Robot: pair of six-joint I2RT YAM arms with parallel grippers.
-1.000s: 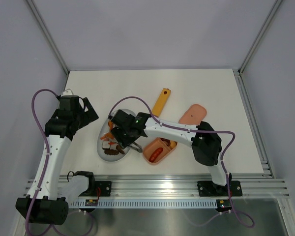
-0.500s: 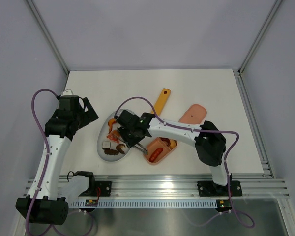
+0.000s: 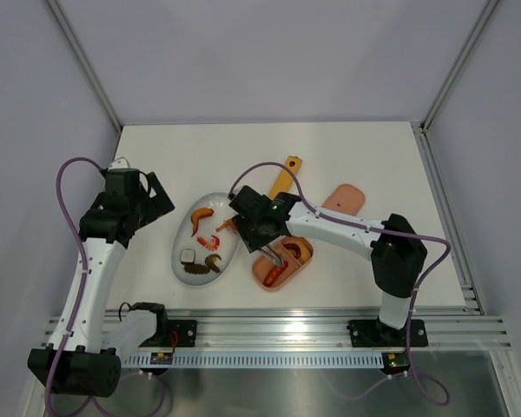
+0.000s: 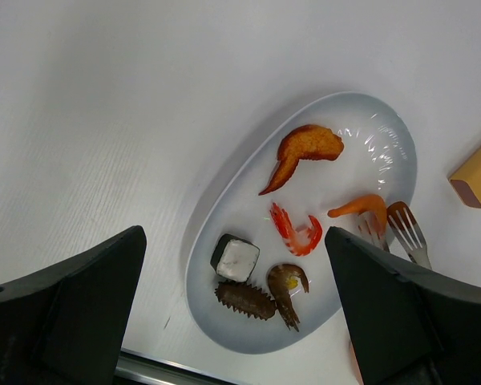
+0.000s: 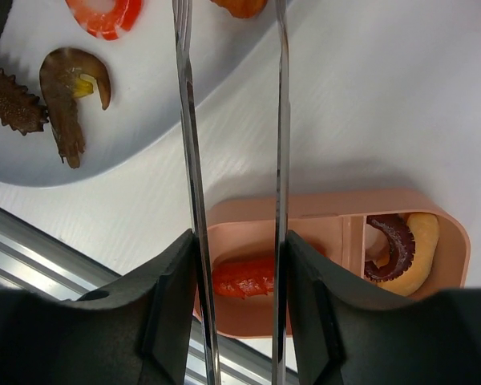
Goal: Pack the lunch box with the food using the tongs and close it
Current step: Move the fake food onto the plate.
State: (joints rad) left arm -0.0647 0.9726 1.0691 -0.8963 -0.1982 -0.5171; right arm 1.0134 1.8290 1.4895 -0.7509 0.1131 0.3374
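My right gripper (image 3: 250,224) (image 5: 239,241) is shut on the tongs (image 5: 280,152), whose two silvery arms run apart between my fingers. Their forked tips (image 4: 402,228) lie at the right edge of the white plate (image 3: 184,233), beside an orange shrimp (image 4: 361,208). The plate also carries a red shrimp (image 4: 297,233), an orange fried piece (image 4: 305,144), a dark-and-white cube (image 4: 236,258) and two brown pieces (image 4: 264,295). The pink lunch box (image 3: 288,271) (image 5: 337,210) stands open, holding a red sausage (image 5: 244,277) and a brown curl (image 5: 391,239). My left gripper (image 3: 152,204) (image 4: 232,241) hangs open above the plate.
The pink lid (image 3: 343,200) lies on the table to the right of the lunch box. A yellow-orange flat bar (image 3: 284,178) lies behind the right arm. The metal rail (image 3: 269,332) runs along the table's near edge.
My right arm has swung right and back off the plate with the tongs, uncovering the food. The tongs' tips now sit at the plate's right edge. The left arm has not moved.
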